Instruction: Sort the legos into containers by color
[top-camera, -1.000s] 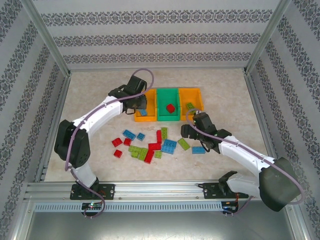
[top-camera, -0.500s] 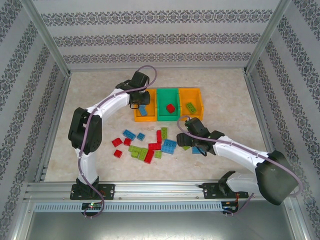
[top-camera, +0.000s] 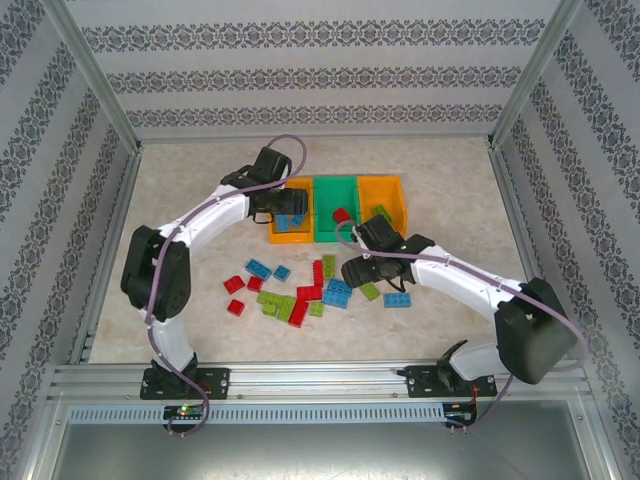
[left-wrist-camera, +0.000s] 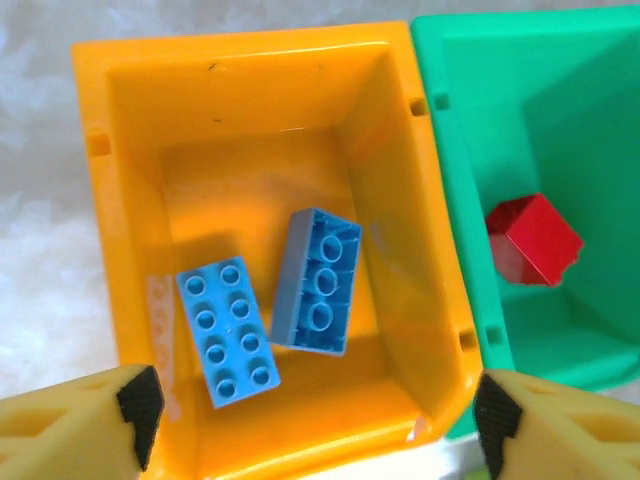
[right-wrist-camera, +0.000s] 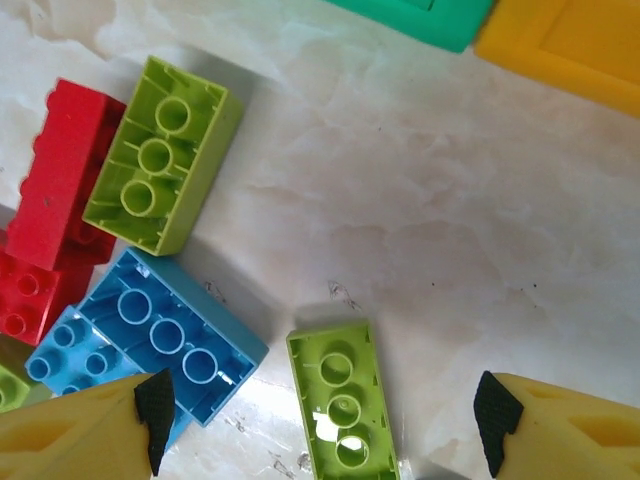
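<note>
Orange container (left-wrist-camera: 120, 180) holds 2 blue legos (left-wrist-camera: 228, 330); green container (left-wrist-camera: 480, 90) holds 1 red lego (left-wrist-camera: 535, 240).

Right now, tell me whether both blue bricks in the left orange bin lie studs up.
No: in the orange bin, the left blue brick shows its studs, but the right blue brick shows its hollow underside.

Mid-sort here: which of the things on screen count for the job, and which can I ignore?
Job: left orange bin, green bin, right orange bin; binned blue bricks and red brick; loose bricks on the table.
Ignore: aluminium frame rail, patterned walls.
</note>
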